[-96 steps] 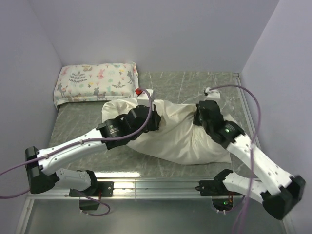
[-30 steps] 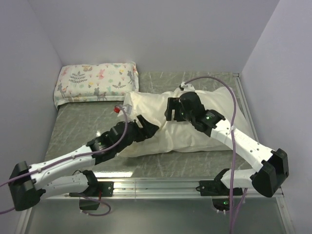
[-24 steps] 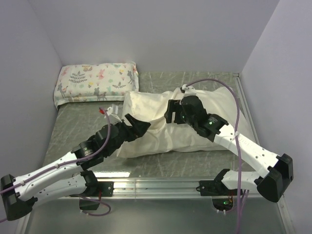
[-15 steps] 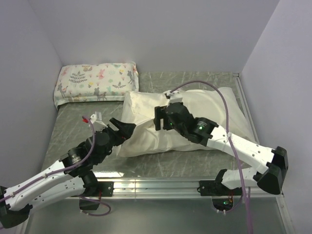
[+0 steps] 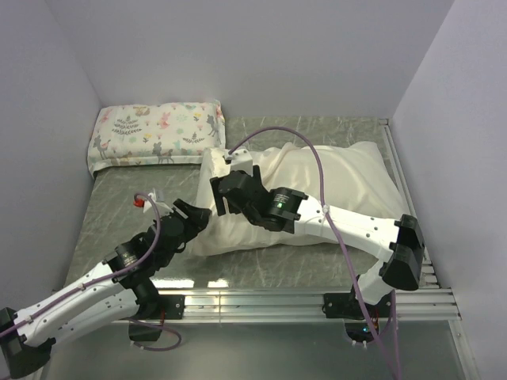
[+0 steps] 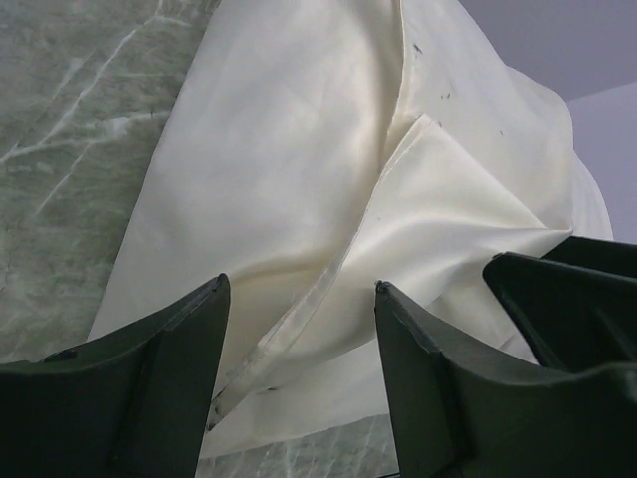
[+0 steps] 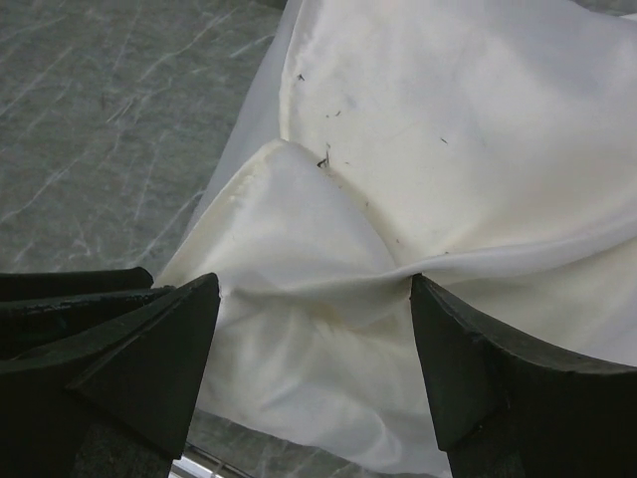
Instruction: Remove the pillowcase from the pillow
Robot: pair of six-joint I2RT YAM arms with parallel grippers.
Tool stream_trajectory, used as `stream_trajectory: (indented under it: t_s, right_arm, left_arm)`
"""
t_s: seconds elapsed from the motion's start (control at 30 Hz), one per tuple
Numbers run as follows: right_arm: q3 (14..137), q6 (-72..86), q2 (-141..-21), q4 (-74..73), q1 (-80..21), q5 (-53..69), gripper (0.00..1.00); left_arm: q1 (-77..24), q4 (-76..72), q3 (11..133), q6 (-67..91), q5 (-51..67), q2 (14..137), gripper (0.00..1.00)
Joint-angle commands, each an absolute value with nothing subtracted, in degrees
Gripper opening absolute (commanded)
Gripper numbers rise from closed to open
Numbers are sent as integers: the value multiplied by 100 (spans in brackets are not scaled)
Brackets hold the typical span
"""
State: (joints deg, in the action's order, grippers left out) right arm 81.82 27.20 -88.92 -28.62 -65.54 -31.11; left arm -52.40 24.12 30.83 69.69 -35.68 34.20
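left fingers and right fingers both stand wide apart, gripping nothing. the pillowcase lies crumpled beneath them, just right of centre in the top view.

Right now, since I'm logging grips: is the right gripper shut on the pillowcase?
No, the right gripper stands wide open over the pillowcase.

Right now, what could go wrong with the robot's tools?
The left tool and right tool sit open and close together at one end of the pillowcase, so they might bump. Closing here might pinch only a loose fold, which could slip free.
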Motion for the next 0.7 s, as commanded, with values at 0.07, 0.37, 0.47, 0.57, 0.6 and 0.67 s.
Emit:
stream_trajectory:
  t_s: [0.07, 0.37, 0.47, 0.57, 0.6, 0.67]
  right_arm:
    - [8473, 2804, -9123, -3024, -6557, -3366, 82]
    - [7858, 2953, -8667, -3234, -6548, -3621, 5]
    - [7533, 3093, -8247, -3322, -6548, -3726, 0]
    - [7024, 3269, -7711, -3331, -6539, -3832, 0]
    - [6909, 3322, -7578, -3348, -6548, -3858, 0]
    - [6575, 3471, -7192, -3375, -6548, -3867, 0]
  left_arm:
    - [-4545, 1671, 2997, 6417, -2515, 3393, 64]
    - [-4149, 1327, 3129, 5959, -1812, 3682, 76]
    - [-3964, 1222, 3120, 5871, -1505, 3857, 78]
    - [-3806, 1099, 3050, 5827, -1214, 4016, 78]
    - [-3762, 1046, 3024, 5784, -1135, 4051, 78]
    - [-3753, 801, 2945, 5670, -820, 4148, 79]
